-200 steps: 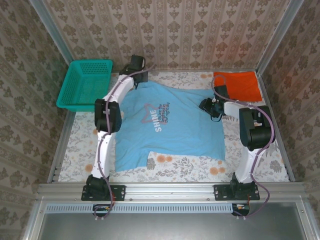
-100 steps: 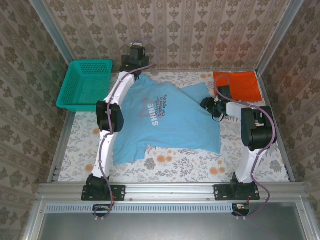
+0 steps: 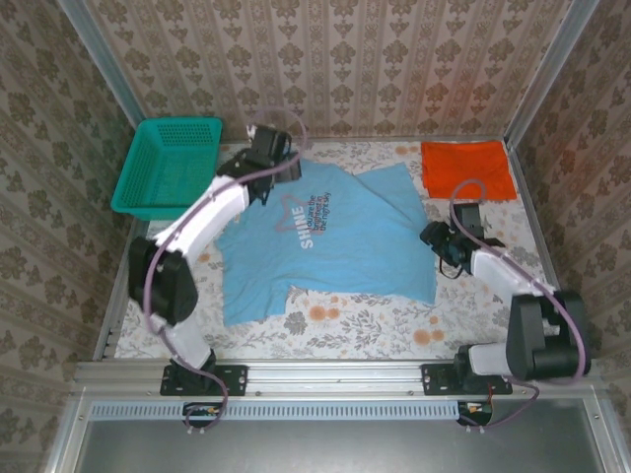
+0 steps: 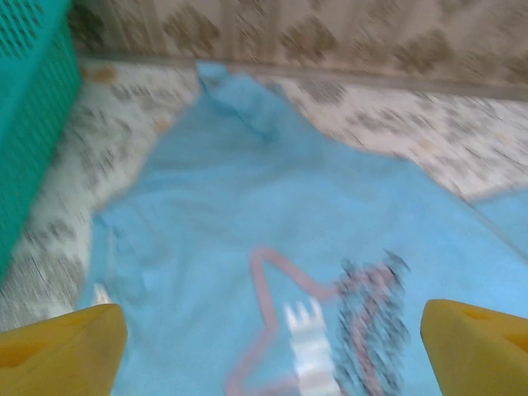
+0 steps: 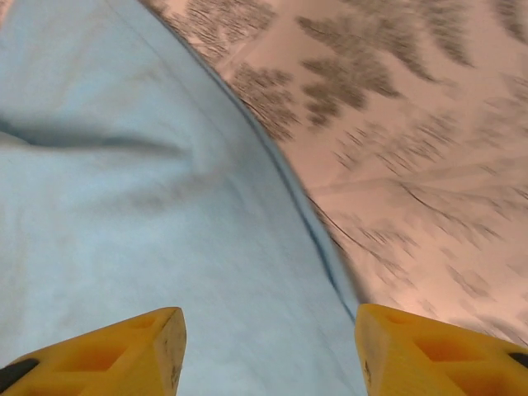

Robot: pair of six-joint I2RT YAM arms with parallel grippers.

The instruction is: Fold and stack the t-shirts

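Top external view: left hand [image 4: 264,355] and right hand [image 5: 268,346] had drawn back from the light blue t-shirt [image 3: 335,251], fingers apart, empty. It lay spread flat, judged ready for folding.

Blue shirt [image 5: 124,190] covers left and centre, one soft crease near top left. Its hemmed edge runs diagonally from top to lower right. Flowered tablecloth [image 5: 412,124] beyond it, blurred. Right gripper [image 5: 268,355] at bottom: yellow fingertips [image 5: 124,346] spread wide above the shirt's edge
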